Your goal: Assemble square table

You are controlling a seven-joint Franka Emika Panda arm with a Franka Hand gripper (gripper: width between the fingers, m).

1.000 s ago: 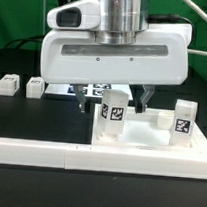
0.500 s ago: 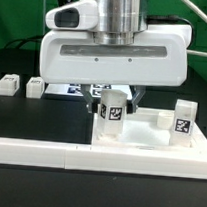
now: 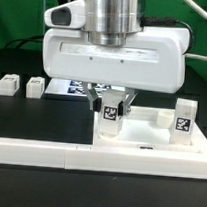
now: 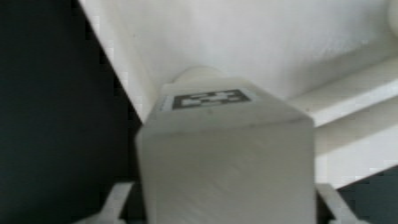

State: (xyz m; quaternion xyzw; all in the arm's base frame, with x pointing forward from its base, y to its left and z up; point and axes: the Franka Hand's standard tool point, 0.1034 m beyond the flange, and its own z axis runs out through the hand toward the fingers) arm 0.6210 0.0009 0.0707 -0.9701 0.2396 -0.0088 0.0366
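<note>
A black counter point(image 3: 20, 121) carries everything, with a long white rail point(image 3: 38, 152) along its front. At the exterior view's left lie the first leg point(image 3: 8, 84) and the second leg point(image 3: 35, 86), well apart from the arm. Centre, the jaws sit narrow, clamped on the third leg point(image 3: 112, 115), upright directly beneath them at the tabletop point(image 3: 154, 145) corner. The fourth leg point(image 3: 182, 119) stands at its right. Count: four legs, one tabletop.
</note>
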